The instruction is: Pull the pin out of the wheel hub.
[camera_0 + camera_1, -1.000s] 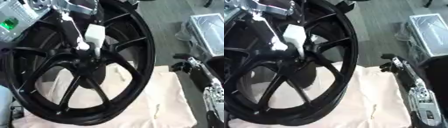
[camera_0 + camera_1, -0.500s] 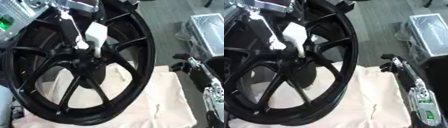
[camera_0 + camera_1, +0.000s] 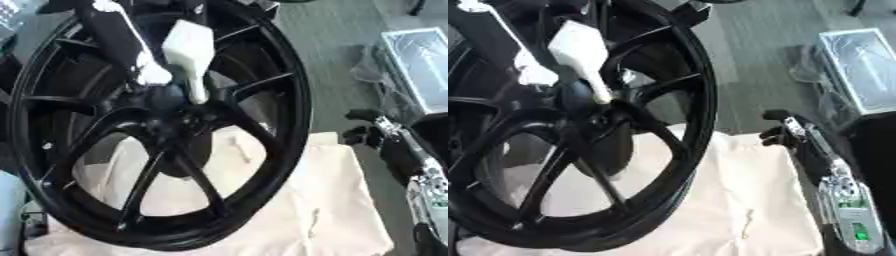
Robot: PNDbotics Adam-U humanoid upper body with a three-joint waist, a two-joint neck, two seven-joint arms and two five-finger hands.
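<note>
A big black spoked wheel [image 3: 289,125] stands tilted on a cream cloth. At its hub [image 3: 166,102] a white pin [image 3: 188,50] with a broad white handle points down, its thin tip at the hub's right edge. My left arm comes down from the upper left, and the left hand [image 3: 150,74] shows a white tip just left of the pin's shaft, close above the hub. Its fingers are hidden against the black spokes. My right hand [image 3: 780,131] hangs right of the rim, fingers loosely bent, holding nothing.
The cream cloth [image 3: 332,210] covers the table under and right of the wheel. A clear plastic box [image 3: 420,65] lies on the grey floor at the upper right. My right forearm [image 3: 846,200] runs along the right edge.
The whole picture has not shifted, so the camera stayed still. The pin's handle now stands at more of a slant over the hub. The right hand has kept its place.
</note>
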